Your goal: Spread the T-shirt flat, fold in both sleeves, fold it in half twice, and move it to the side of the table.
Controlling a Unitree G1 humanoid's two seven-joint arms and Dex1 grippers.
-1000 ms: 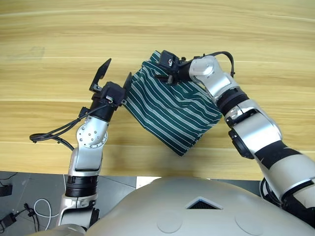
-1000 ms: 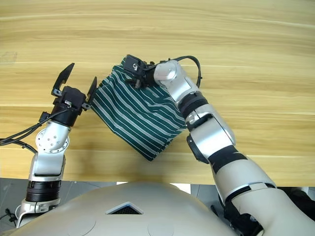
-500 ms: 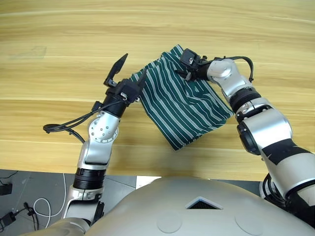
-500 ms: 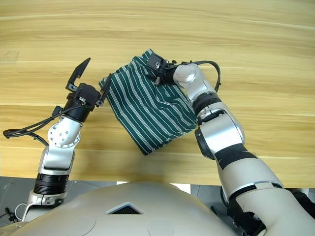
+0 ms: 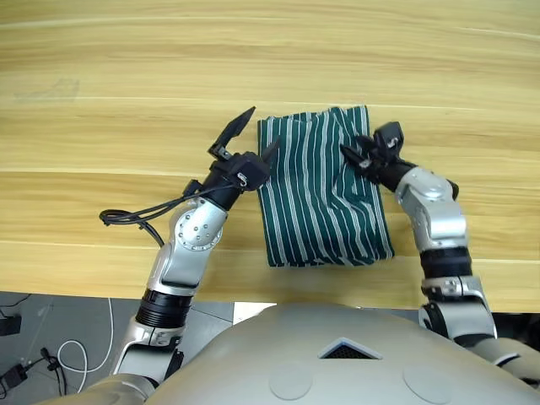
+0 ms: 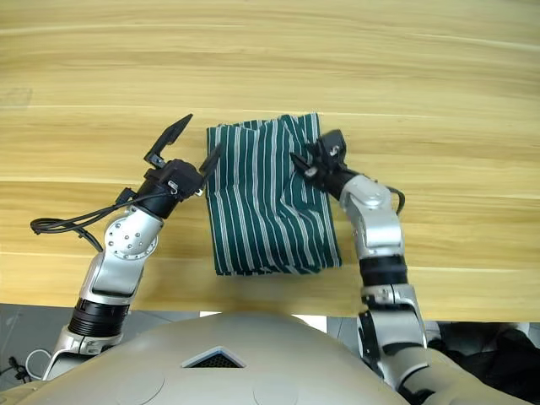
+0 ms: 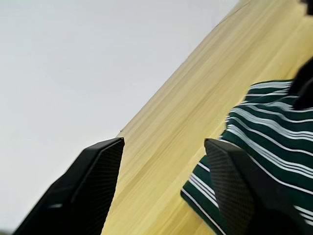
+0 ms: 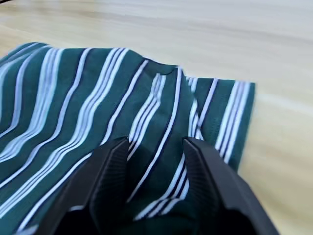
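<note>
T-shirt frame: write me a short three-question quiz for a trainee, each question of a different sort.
1. True or false: the T-shirt lies spread out flat with both sleeves open to the sides.
2. Multiple choice: the jaws of the left gripper are (A) wide open beside the shirt's left edge, (B) shut on the shirt's near hem, (C) shut on nothing, far from the shirt.
3. Short answer: where on the shirt does the right gripper sit?

Key
1. False: it is folded into a compact rectangle.
2. A.
3. On its right edge, near the far corner.
</note>
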